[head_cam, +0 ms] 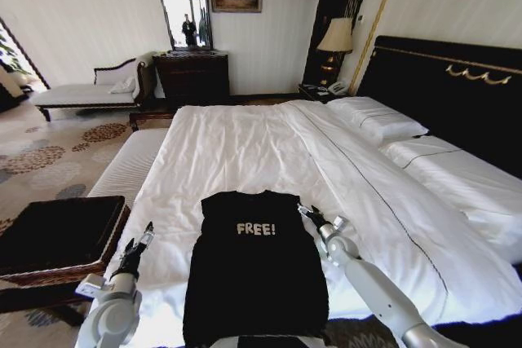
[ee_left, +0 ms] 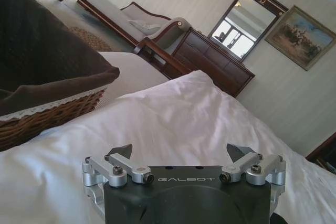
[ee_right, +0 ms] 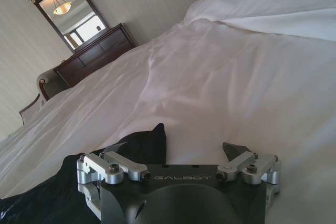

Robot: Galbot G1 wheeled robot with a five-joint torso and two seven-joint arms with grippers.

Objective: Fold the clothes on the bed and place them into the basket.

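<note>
The clothes, a black T-shirt point(head_cam: 254, 270) with white "FREE!" lettering, lie flat on the bed's white duvet point(head_cam: 245, 152) near the front edge, sleeves tucked in so the outline is roughly rectangular. My left gripper point(head_cam: 139, 244) hovers open over the duvet just left of the shirt, between it and the basket point(head_cam: 57, 238). The left wrist view has the left gripper point(ee_left: 181, 153) with jaws wide apart above bare duvet, and the wicker basket point(ee_left: 47, 114) close by. At the shirt's upper right corner, my right gripper point(head_cam: 308, 214) is open. In the right wrist view the right gripper point(ee_right: 176, 150) sits over the edge of the shirt point(ee_right: 52, 192).
A pale striped bench point(head_cam: 130, 165) stands against the bed's left side behind the basket. White pillows point(head_cam: 379, 120) and a black headboard point(head_cam: 457, 87) are on the right. A chaise point(head_cam: 81, 91), dark dresser point(head_cam: 192, 75) and lamp point(head_cam: 334, 38) line the far wall.
</note>
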